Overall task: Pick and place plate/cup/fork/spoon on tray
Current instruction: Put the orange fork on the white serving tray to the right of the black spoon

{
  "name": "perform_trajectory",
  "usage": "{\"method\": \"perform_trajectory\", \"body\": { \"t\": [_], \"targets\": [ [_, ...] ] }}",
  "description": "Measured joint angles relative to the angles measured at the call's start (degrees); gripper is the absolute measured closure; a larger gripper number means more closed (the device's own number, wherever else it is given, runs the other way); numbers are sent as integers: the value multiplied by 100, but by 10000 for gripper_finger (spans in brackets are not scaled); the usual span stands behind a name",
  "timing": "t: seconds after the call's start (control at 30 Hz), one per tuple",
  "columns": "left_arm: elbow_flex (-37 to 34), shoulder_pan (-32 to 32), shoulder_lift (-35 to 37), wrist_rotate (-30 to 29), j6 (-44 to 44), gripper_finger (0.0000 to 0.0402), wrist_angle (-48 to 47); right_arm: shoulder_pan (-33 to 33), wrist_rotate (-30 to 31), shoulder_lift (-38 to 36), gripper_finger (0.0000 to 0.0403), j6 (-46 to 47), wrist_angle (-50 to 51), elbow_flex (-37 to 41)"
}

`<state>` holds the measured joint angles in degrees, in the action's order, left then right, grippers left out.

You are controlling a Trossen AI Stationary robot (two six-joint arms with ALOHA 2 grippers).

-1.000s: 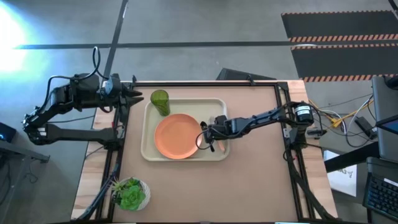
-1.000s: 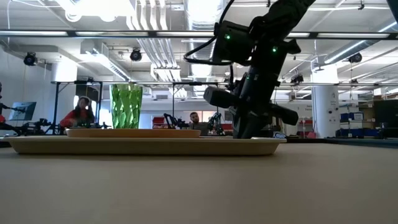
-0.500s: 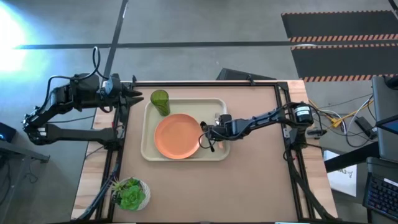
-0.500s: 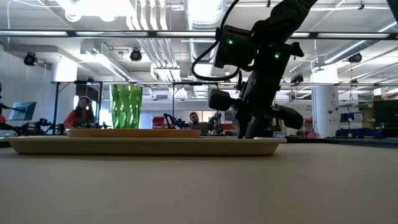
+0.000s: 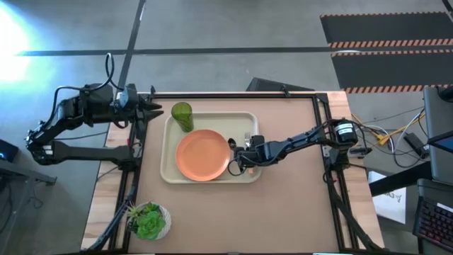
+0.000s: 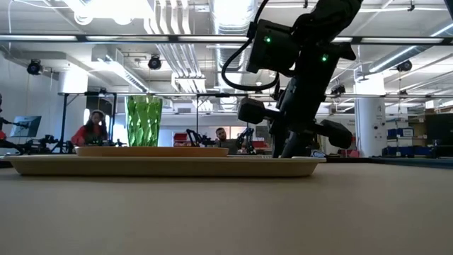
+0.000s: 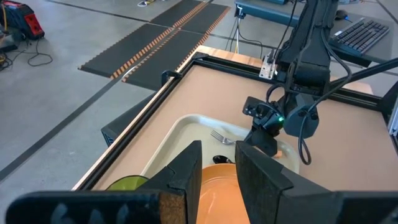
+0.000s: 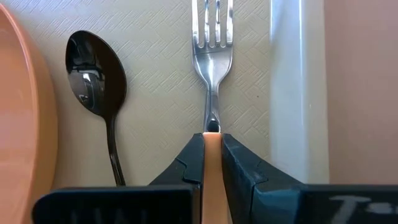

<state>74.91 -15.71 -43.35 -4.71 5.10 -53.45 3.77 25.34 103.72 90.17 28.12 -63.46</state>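
— What is changing at the table?
— The right gripper is holding still at the tray, clamping the fork by its pink handle. The tines are now lying beside the spoon.
— And the rest?
— The plate and cup are sitting on the tray, and the left gripper is waiting near the cup. Only the release seems outstanding.

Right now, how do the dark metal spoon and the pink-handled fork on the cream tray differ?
The dark metal spoon lies free, while the pink-handled fork has its handle between the right gripper's fingers. The spoon ends in a dark oval bowl, the fork in bright silver tines. The spoon lies next to the orange plate, the fork nearer the tray's rim. Both lie parallel on the cream tray.
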Motion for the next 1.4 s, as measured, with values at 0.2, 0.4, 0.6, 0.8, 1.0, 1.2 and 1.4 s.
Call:
{"method": "perform_trajectory", "body": {
  "t": [0.2, 0.4, 0.6, 0.8, 1.0, 1.2, 1.4],
  "targets": [
    [0, 1, 2, 0, 4, 323, 0, -2, 9, 0, 368, -13, -13, 0],
    [0, 1, 0, 0, 7, 323, -1, -2, 2, 7, 352, -25, -22, 2],
    [0, 1, 0, 0, 9, 323, -1, -4, 2, 15, 352, -307, 29, -106],
    [0, 1, 0, 0, 11, 323, -1, -2, 123, 22, 351, -541, -3, -267],
    [0, 0, 0, 0, 26, 323, 1, -4, 171, 22, 351, -500, 161, -267],
    [0, 0, 0, 0, 26, 323, -1, -4, 317, 15, 351, 39, 493, -267],
    [0, 0, 0, 0, 24, 323, 0, -2, 324, 11, 351, 148, 467, -269]
  ]
}}
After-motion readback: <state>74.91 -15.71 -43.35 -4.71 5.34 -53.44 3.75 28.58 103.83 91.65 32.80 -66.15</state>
